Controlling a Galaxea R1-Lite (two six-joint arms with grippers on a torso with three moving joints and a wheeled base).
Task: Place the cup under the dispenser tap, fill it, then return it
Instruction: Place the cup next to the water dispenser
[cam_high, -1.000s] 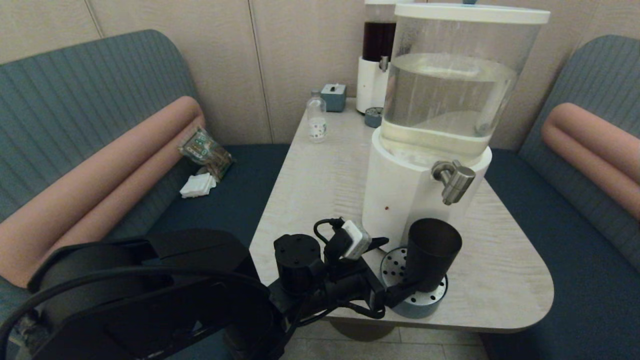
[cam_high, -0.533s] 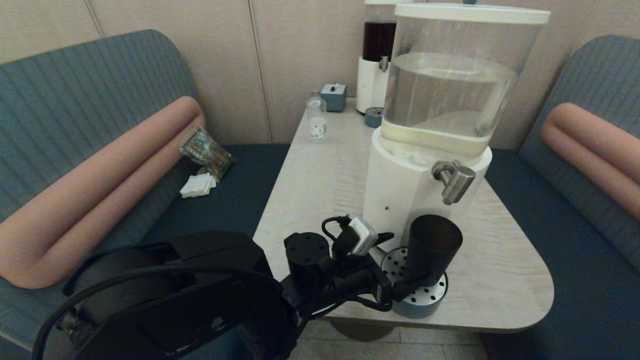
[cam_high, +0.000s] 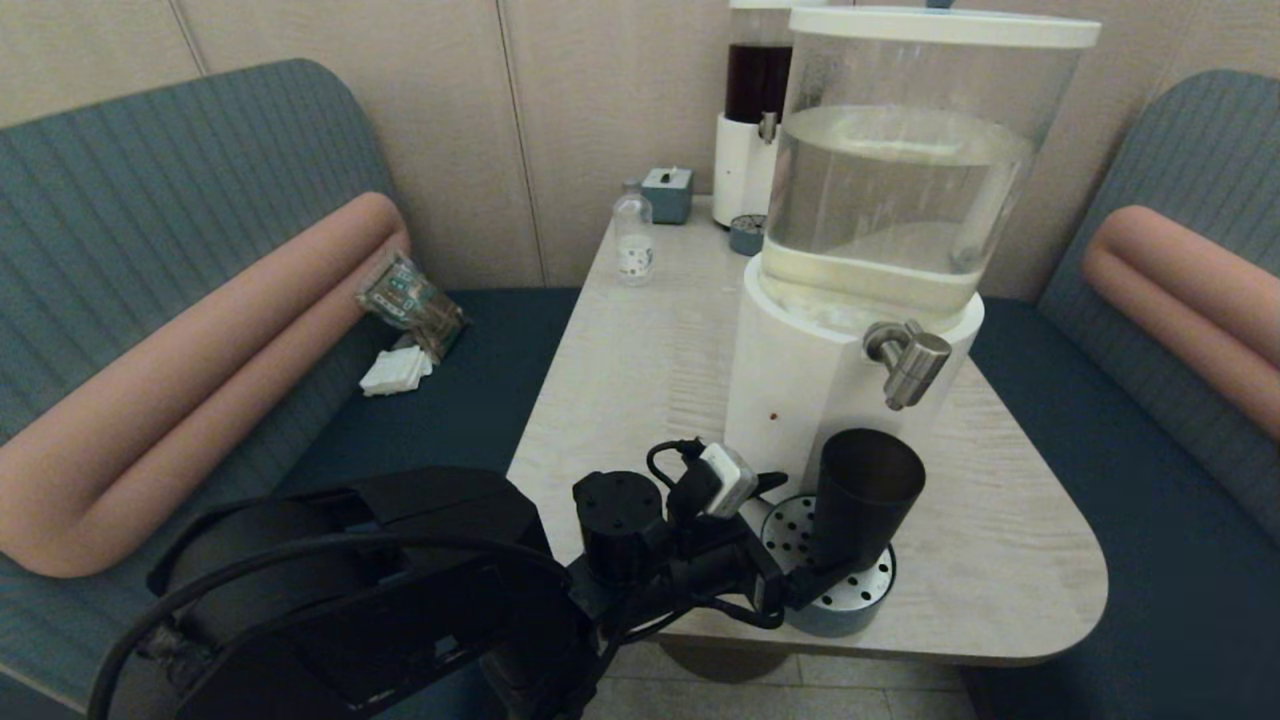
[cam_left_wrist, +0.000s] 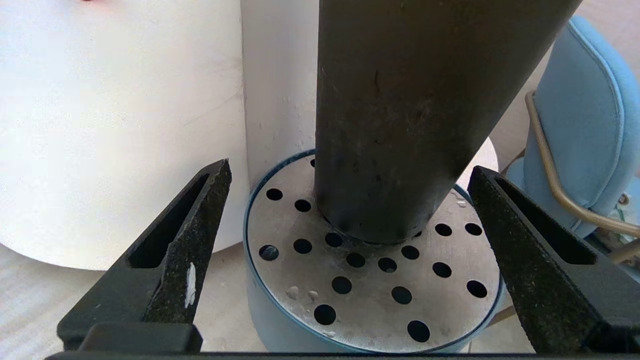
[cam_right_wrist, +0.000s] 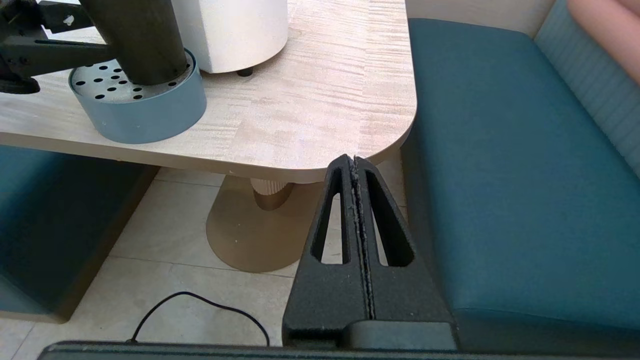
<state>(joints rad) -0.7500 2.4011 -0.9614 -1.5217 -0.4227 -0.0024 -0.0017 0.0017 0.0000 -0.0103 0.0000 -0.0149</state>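
Standing on the drip tray (cam_high: 868, 592) beneath the dispenser tap (cam_high: 908, 360), the cup (cam_high: 862, 505) is placed; left gripper (cam_left_wrist: 350, 250) jaws open around it, not touching. Filling and return remain. Right gripper (cam_right_wrist: 356, 165) parked, jaws closed.

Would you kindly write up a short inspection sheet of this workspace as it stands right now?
Surface: pale wood-grain table, rounded corners.
Job's things: cup upright on the perforated drip tray, below the dispenser tap.
Clutter: small clear bottle, blue box, second dispenser at the back.
Grippers: left gripper open, fingers either side of the cup, not touching; right gripper shut, below the table edge.
Cables: black cable on the floor.
Surroundings: teal booth seats; packet and napkins on the left one.
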